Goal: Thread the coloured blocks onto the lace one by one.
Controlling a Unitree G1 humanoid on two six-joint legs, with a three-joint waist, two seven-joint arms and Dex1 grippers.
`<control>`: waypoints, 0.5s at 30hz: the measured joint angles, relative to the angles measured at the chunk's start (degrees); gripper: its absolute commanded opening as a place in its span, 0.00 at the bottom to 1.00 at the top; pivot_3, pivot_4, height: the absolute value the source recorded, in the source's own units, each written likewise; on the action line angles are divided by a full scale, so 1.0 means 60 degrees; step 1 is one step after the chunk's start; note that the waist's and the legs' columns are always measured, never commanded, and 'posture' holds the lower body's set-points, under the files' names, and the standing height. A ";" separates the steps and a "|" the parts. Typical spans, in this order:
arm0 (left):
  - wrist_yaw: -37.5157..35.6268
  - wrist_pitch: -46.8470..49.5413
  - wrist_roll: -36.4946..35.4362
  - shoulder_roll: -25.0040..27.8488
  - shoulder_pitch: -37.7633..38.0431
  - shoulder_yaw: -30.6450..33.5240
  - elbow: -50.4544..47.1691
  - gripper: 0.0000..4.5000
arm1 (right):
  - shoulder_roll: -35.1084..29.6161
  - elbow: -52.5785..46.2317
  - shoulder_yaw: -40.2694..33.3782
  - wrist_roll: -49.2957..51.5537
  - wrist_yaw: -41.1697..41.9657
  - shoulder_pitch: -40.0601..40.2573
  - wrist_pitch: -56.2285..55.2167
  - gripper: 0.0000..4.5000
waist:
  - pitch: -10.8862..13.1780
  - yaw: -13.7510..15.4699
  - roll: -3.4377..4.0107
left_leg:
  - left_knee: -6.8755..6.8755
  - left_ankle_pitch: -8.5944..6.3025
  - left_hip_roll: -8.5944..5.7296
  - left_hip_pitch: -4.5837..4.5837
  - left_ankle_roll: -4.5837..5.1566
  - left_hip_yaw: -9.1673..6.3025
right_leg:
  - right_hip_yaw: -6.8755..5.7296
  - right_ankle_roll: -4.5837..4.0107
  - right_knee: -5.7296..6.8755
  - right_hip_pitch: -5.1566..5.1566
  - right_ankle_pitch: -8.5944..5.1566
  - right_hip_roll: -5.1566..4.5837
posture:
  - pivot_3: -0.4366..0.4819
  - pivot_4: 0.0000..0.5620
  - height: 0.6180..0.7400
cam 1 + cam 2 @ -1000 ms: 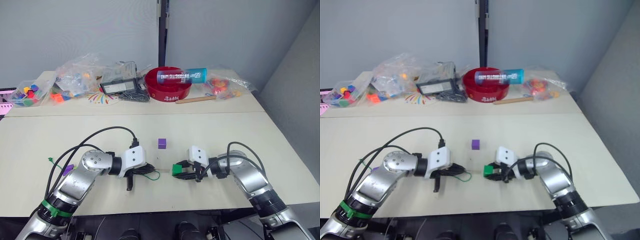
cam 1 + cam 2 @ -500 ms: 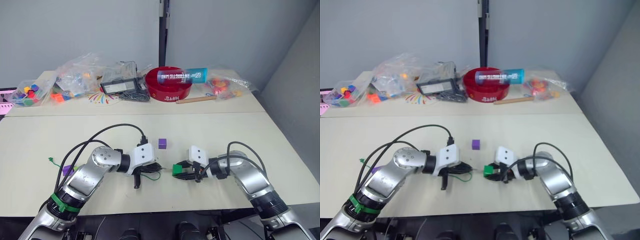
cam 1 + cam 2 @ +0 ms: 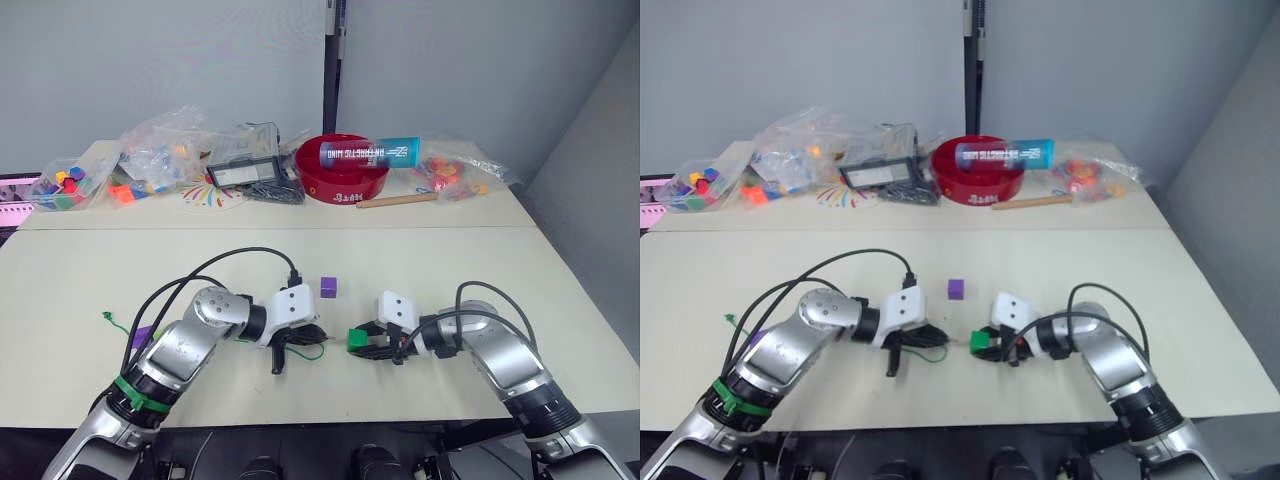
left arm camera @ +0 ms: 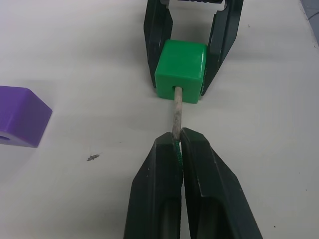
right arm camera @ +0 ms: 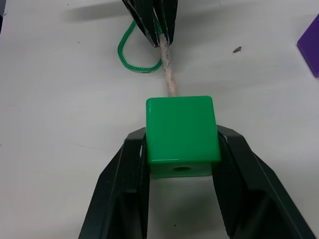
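Head view: sitting on the table, green block getting pinched by right gripper, purple block lying just behind it.

Left wrist: left gripper clamping the lace, pale tip poking into the green block's hole.

Right wrist: green loop trailing beside the tip.

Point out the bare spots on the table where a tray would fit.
Bare: the front table's right end, beyond the right gripper, and the strip between the purple block and the back table. Crowded: the back table around the red bowl and bags; the centre where the left gripper works.
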 measured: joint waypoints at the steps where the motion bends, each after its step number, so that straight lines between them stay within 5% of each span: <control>1: -0.0019 -0.0017 0.0018 -0.0009 0.0000 0.0005 0.0008 0.00 | 0.0001 -0.0008 0.0000 0.0000 -0.0011 0.0001 0.0014 0.27 | 0.0000 0.0000 0.0000 | 0.0001 0.0000 0.0000 0.0000 0.0000 0.0000 | 0.0000 0.0000 0.0000 0.0000 0.0000 0.0000 | 0.48 0.27 1.00; 15: -0.0098 -0.0061 0.0010 -0.0295 0.0321 0.0316 0.0024 0.00 | -0.0022 -0.0113 -0.0053 0.0021 0.0026 0.0134 -0.0080 0.27 | 0.0000 0.0017 0.0001 | 0.0001 0.0000 0.0000 -0.0001 0.0000 -0.0001 | -0.0001 0.0001 -0.0001 0.0000 0.0001 -0.0002 | 0.48 0.27 1.00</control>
